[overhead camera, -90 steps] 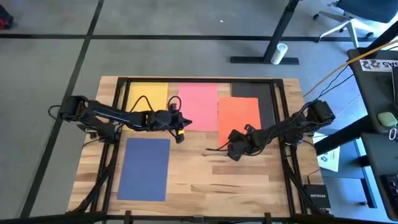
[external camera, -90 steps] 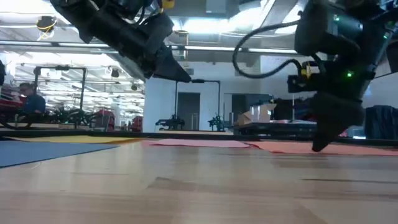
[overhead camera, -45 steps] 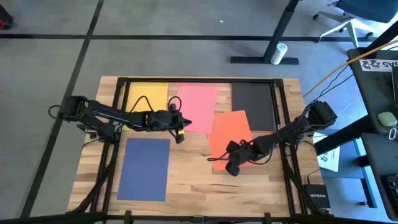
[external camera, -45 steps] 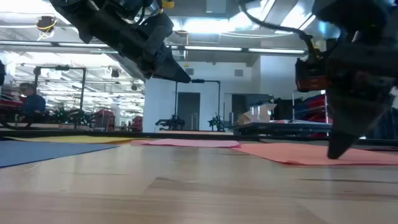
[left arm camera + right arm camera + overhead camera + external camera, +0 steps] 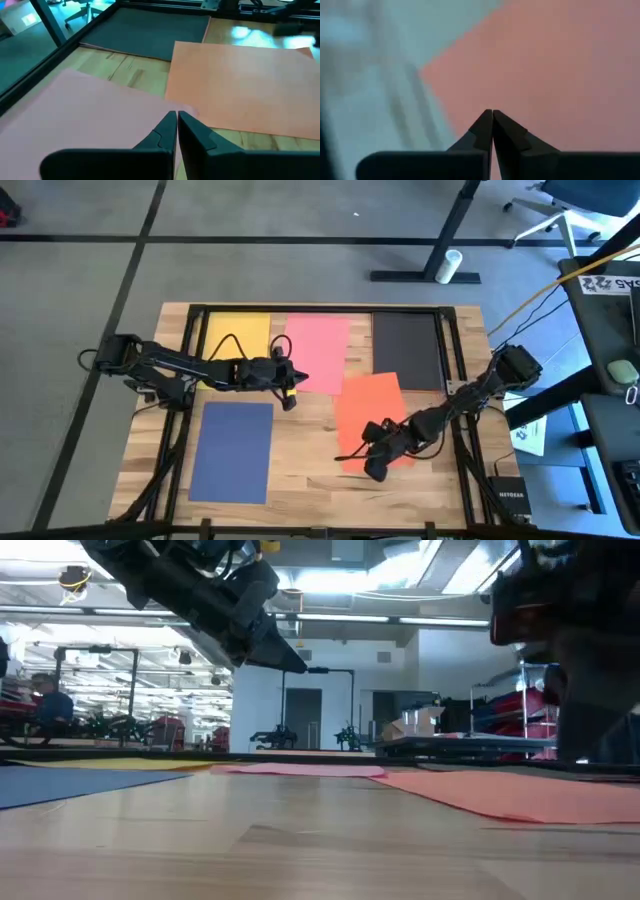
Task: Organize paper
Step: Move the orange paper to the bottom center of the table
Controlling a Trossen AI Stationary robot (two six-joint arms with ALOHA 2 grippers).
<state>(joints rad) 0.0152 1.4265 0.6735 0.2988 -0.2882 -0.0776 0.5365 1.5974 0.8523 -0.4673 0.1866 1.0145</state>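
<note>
Five coloured sheets are seen flat on the wooden table [image 5: 300, 465]. Along the far edge, from left to right, the yellow sheet [image 5: 250, 330], the pink sheet [image 5: 318, 352] and the black sheet [image 5: 408, 350] are laid in a row, roughly square to the table. The navy sheet [image 5: 232, 451] is set at near left, below the yellow one, also square.

The orange sheet [image 5: 372, 420] is found at near right, just below the black sheet and slightly skewed, its far left corner close to the pink sheet's near right corner. This one is judged not yet placed.

The right gripper [image 5: 375, 465] is raised above the near part of the orange sheet; in the right wrist view its fingertips are closed together with orange paper beneath them.

The left gripper [image 5: 290, 388] is held above the near left corner of the pink sheet, fingers nearly together, nothing between them.

Judgement: four sheets are arranged; squaring the orange sheet into the near row is what appears to be left.
</note>
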